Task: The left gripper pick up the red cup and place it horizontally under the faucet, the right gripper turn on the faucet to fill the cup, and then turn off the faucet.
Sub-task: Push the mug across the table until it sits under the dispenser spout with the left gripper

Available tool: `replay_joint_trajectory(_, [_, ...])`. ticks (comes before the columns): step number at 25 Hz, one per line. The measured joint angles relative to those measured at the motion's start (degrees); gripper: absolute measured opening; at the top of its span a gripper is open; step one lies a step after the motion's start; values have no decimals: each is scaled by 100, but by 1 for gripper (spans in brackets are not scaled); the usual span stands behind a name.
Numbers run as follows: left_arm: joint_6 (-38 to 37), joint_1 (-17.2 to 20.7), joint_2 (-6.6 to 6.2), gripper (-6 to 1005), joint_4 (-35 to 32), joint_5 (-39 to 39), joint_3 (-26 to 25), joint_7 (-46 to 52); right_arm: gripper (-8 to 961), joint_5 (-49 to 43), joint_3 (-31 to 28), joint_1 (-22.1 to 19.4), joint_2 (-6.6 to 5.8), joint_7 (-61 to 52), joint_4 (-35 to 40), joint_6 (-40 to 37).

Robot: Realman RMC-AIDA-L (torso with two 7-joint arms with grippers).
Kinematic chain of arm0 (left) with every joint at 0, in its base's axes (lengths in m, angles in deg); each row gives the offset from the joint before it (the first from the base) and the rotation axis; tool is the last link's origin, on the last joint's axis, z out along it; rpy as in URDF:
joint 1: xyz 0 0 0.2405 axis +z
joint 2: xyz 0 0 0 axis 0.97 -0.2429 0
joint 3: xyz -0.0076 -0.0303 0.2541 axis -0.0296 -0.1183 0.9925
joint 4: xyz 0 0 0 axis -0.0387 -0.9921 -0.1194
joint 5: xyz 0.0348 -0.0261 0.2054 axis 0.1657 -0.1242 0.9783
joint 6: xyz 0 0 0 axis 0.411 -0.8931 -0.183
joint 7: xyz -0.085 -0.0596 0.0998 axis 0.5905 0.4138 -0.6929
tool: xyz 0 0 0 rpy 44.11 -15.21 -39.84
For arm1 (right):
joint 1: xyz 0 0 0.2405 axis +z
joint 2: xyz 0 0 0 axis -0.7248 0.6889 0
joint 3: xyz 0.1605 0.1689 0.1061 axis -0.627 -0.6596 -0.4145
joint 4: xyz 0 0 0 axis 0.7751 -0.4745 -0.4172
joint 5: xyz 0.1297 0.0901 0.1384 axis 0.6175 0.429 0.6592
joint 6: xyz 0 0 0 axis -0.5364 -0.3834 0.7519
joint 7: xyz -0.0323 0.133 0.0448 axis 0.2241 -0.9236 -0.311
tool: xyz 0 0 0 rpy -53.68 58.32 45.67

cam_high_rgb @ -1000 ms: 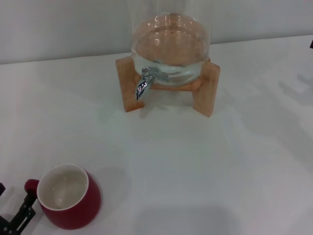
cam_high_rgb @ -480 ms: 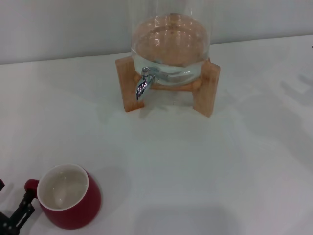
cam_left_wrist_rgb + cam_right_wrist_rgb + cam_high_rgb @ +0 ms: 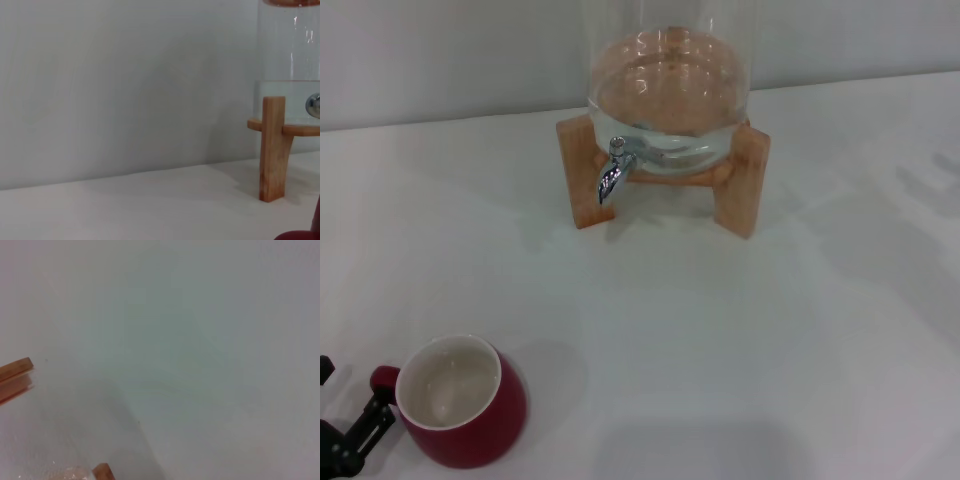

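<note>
The red cup [image 3: 460,415] stands upright near the table's front left, its white inside showing and its small handle pointing toward my left gripper [image 3: 350,400]. Only black jointed links of that gripper show at the bottom left corner; its fingers [image 3: 362,432] stand apart, open, just beside the handle and holding nothing. The chrome faucet [image 3: 611,174] juts from the glass dispenser [image 3: 670,90] at the back centre, far from the cup. In the left wrist view a sliver of the red cup [image 3: 300,235] and the faucet [image 3: 314,105] show. My right gripper is out of view.
The dispenser rests on a wooden stand [image 3: 742,185] against the back wall, with water in its lower part. One stand leg [image 3: 273,148] shows in the left wrist view. White tabletop [image 3: 720,340] stretches between cup and stand.
The left gripper's links have slid slightly up in the head view, still beside the cup's handle. A black bit of the right gripper at the right edge has left the view.
</note>
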Motion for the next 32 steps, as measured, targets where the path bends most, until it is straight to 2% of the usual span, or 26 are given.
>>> replay_joint_trajectory(13, [0,-8,8,762,21,4,0,35,765,0,-10,-2,1,0,0,-16])
replay_joint_trajectory(16, [5,-8,9,553,28,5,0,41,766,-1,-9,-1,1,0,0,-18])
replay_joint_trajectory(32, [18,-35,16,277,62,17,0,49,765,0,-130,2,-6,13,-153,-1])
